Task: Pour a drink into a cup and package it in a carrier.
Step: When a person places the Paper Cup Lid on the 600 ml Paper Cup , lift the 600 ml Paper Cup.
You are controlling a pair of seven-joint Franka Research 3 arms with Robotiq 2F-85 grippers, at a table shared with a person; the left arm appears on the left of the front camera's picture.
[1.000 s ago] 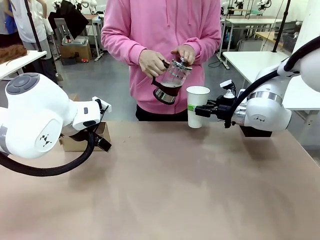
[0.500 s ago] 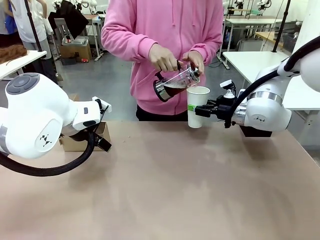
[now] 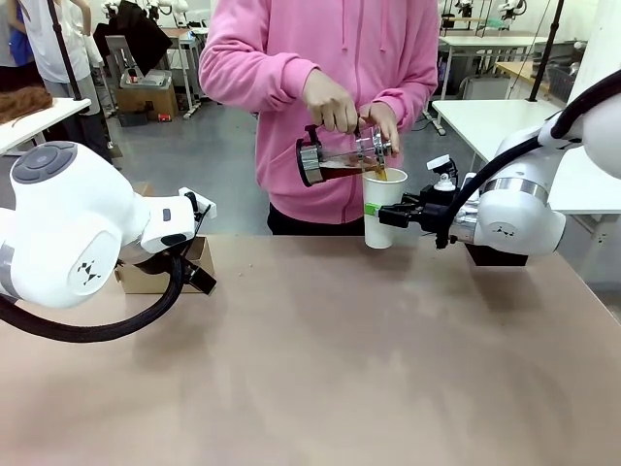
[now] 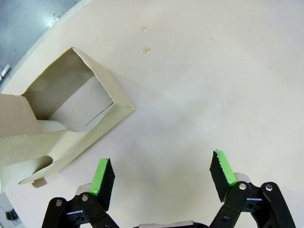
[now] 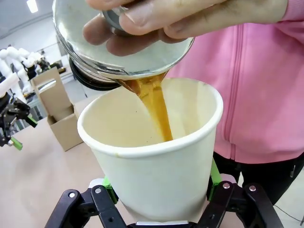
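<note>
**Pouring the drink (image 5: 156, 107) into a robot-held cup (image 3: 384, 209)**

A person in a pink hooded top, standing at the far side of the tabletop (image 3: 340, 359), tips a glass press (image 3: 335, 158) almost level with both hands (image 3: 330, 102) — an amber-brown stream runs from its spout into the white paper cup. The right gripper (image 3: 380, 211), reaching in from the right, has its jaws clamped on the cup's lower half. Its green pads press on either side and hold the cup upright at the tabletop's far edge, just right of centre. Seen from the right wrist, the stream falls inside the cup's rim, and the person's fingers (image 5: 190, 21) lie across the press lid.

On the far left, the brown cardboard carrier (image 3: 146, 277) sits on the tabletop, partly hidden behind the left arm and well apart from the cup. The left gripper (image 4: 161, 173) hovers over bare tabletop just beside the carrier — jaws spread wide, holding nothing. A few small drops (image 4: 147, 49) mark the surface beyond it.
</note>
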